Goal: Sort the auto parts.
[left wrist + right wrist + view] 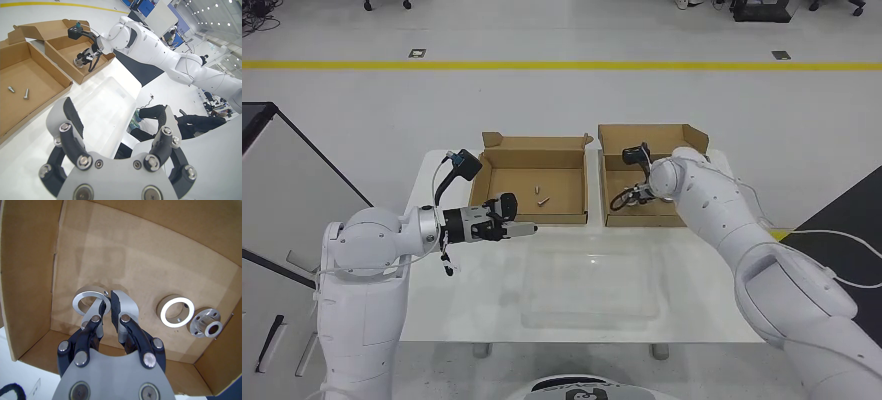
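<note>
Clamping a metal ring's [75, 303] rim, right fingers [115, 308] hold it in the right-hand cardboard box [143, 256] beside a matching ring [164, 315], like with like; left fingers [72, 113] spread empty.

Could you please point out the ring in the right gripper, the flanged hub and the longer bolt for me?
Ring [76, 303]: right wrist view, on its flat top face.
Flanged hub [205, 323]: right wrist view, where neck meets flange.
Longer bolt [26, 94]: left wrist view, middle of its shank.
</note>
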